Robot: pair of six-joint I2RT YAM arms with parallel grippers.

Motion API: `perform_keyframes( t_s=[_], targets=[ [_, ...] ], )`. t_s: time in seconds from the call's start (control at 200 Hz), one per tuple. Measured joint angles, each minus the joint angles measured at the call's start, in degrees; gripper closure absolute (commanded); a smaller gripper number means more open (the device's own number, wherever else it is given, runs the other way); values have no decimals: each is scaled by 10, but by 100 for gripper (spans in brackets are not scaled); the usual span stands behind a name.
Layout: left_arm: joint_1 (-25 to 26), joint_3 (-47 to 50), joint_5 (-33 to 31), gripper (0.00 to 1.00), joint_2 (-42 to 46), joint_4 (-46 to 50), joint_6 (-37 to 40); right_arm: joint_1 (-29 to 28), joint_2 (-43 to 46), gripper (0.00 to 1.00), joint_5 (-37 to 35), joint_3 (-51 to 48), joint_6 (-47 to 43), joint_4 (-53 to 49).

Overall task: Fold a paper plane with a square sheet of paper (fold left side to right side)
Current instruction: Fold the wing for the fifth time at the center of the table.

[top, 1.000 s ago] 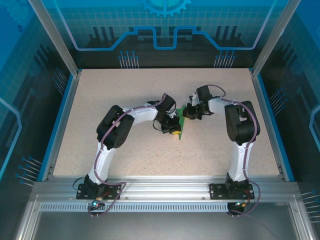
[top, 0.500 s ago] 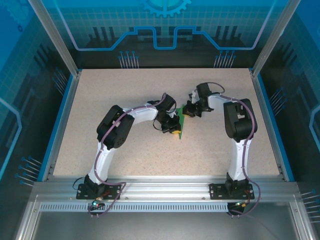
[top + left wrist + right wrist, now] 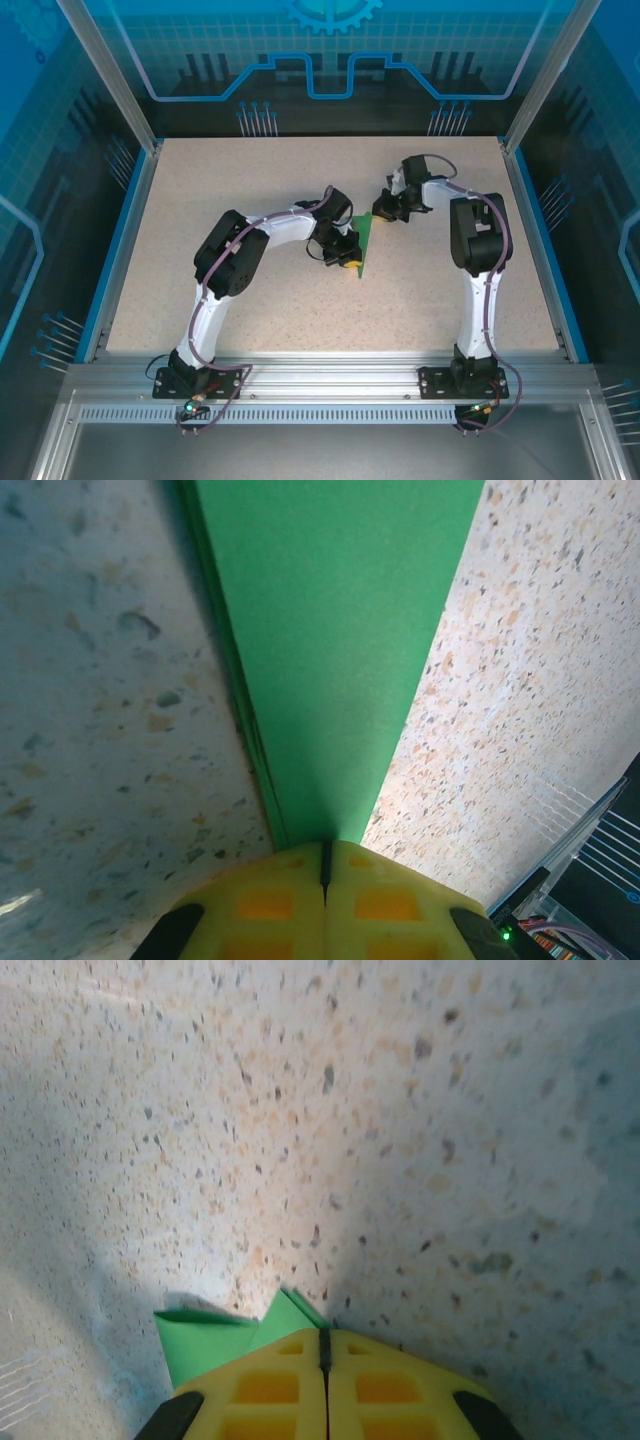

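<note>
Shut left tool (image 3: 325,868) overlaps green paper (image 3: 330,630); speckled table (image 3: 100,680) all around

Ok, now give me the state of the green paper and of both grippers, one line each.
square sheet of paper: folded to a narrow wedge, lying flat on the table, narrow end toward the arms' bases.
left gripper: shut, tips at the wedge's narrow end.
right gripper: shut, tips over a corner of the wide end.
</note>
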State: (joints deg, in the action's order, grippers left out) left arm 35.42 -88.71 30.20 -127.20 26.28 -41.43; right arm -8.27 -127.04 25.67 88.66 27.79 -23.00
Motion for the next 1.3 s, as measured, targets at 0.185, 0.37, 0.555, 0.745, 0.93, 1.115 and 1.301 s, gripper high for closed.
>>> perform_keyframes(
  t_s=[0.185,0.37,0.555,0.745,0.93,1.115,1.301],
  targets=[
    [0,0,0,100,0,3,0,11,-18,94,-13,34,-5,-1],
    [0,-1,0,100,0,3,0,16,-7,93,-15,22,-5,5],
    [0,-1,0,100,0,4,0,12,89,93,4,-63,-4,15],
    [0,-1,0,100,0,4,3,-24,161,93,49,-144,19,63],
    [0,-1,1,100,0,10,6,-64,143,93,70,-189,47,87],
    [0,-1,0,100,1,10,9,-65,117,93,68,-193,57,90],
    [2,10,-5,100,9,-1,9,-64,98,93,63,-193,56,85]
  ],
)
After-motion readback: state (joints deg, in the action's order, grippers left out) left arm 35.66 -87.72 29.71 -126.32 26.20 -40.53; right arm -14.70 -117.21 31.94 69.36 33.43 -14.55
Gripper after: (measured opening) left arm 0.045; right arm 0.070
